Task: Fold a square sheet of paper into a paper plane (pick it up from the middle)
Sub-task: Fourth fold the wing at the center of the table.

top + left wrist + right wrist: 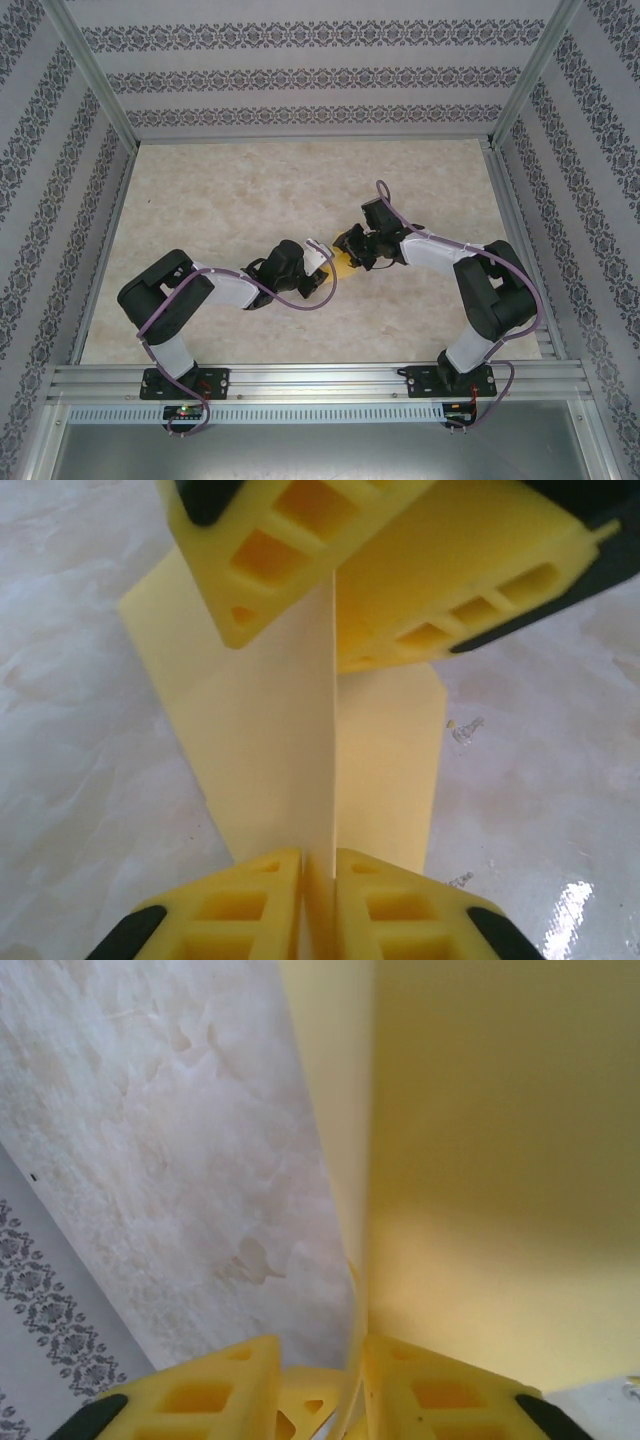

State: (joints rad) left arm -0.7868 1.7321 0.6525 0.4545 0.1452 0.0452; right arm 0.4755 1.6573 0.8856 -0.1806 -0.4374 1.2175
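The square sheet of paper (343, 266) is yellow and folded, with a crease standing up as a ridge (260, 730) above the tabletop. It hangs between both grippers at the table's middle. My left gripper (318, 855) is shut on the near end of that ridge, its yellow fingers pressed together on the fold. My right gripper (305, 610) faces it from the far end with its jaws apart on either side of the ridge. In the right wrist view the right gripper (320, 1345) stands open, and the paper (480, 1160) lies against its right finger.
The beige mottled tabletop (250, 190) lies beneath the paper. Patterned walls and metal frame posts (95, 90) close in the sides and back. Both arms (230, 290) reach inward from their bases at the near rail.
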